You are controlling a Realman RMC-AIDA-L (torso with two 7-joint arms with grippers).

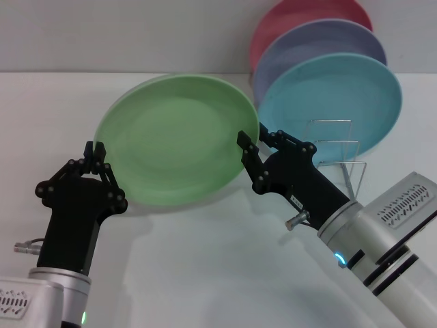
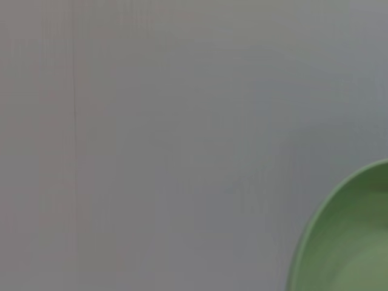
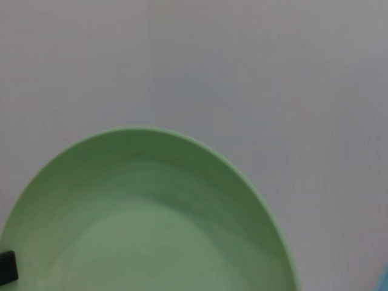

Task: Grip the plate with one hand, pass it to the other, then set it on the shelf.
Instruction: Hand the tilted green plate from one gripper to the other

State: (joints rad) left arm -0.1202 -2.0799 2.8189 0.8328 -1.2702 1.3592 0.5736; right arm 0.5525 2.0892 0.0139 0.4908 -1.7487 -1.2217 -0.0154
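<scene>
green plate (image 1: 177, 139) tilted, airborne; wire shelf (image 1: 338, 147) right.

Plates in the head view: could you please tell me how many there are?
4: the green plate between both claws, and the turquoise plate, lavender plate and pink plate stacked upright behind the shelf. Others may be hidden.

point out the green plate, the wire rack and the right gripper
green plate (image 1: 174, 143): head view, centre of its face.
wire rack (image 1: 334, 140): head view, upright loop.
right gripper (image 1: 254, 145): head view, between the fingers at the plate's rim.
</scene>
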